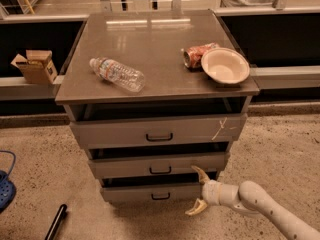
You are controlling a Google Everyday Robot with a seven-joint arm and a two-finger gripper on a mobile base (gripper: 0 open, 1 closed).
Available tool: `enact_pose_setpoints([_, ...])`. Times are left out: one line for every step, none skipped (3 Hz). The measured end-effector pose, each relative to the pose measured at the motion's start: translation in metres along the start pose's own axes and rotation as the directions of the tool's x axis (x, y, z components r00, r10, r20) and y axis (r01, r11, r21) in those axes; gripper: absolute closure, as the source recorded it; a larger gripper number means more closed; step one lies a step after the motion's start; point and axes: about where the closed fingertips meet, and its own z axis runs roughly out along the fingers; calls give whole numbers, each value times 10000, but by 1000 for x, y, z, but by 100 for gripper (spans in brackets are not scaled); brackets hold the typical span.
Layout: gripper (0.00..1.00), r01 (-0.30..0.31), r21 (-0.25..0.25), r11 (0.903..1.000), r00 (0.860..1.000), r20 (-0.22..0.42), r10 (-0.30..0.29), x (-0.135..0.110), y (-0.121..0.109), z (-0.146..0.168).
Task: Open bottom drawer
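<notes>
High front view; jaws lower right

At five o'clock, the round white arm (260, 204) with tiny dark dots is ending in a gripper (190, 191) with two curved yellow fingers (200, 174).

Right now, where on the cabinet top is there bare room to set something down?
Bare: the cabinet top between the water bottle and the can, and the back strip. Crowded: the right front corner, can beside bowl. The gripper, open, sits low at the right end of the bottom drawer.
</notes>
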Motion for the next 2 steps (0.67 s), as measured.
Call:
enact_pose_setpoints([0,-347,-531,9980,9959,-851,301,23,4,8])
enact_pose_setpoints([0,-1338,-919,9867,9752,-1895,1146,75,20,4])
